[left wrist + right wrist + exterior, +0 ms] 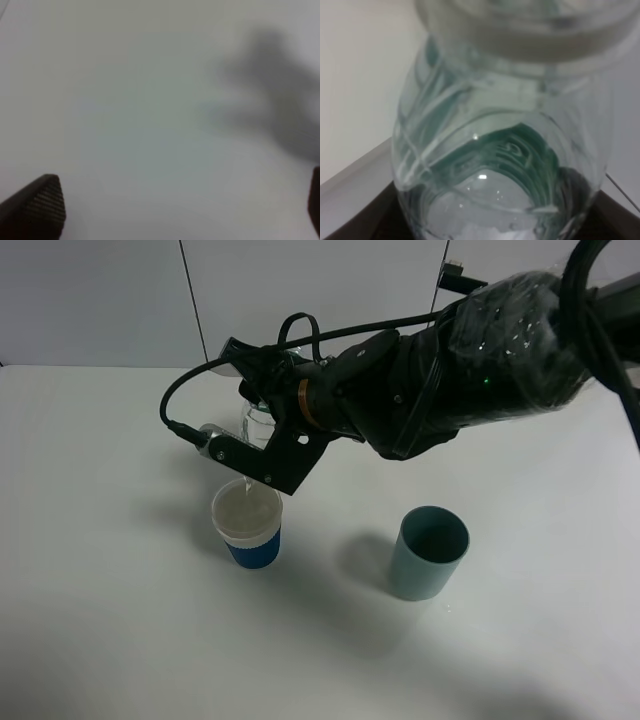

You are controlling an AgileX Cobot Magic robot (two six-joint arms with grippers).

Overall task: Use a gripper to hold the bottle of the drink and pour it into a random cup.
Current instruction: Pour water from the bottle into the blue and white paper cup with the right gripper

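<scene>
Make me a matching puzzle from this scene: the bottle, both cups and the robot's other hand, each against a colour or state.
Things:
1. bottle
2. ribbed cup
3. plain cup
4. left hand

Descriptions:
a. teal-green, standing alone
b. open, holding nothing
c. clear with green, held up in the air
d. blue sleeve, white rim

Pairs: 1-c, 2-d, 3-a, 4-b

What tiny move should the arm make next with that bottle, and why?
Probably begin tipping the bottle back toward upright. The right gripper holds it tilted over the blue-sleeved cup, a thin stream is falling in, and the liquid looks close to its rim, so more pouring risks overflow.
</scene>
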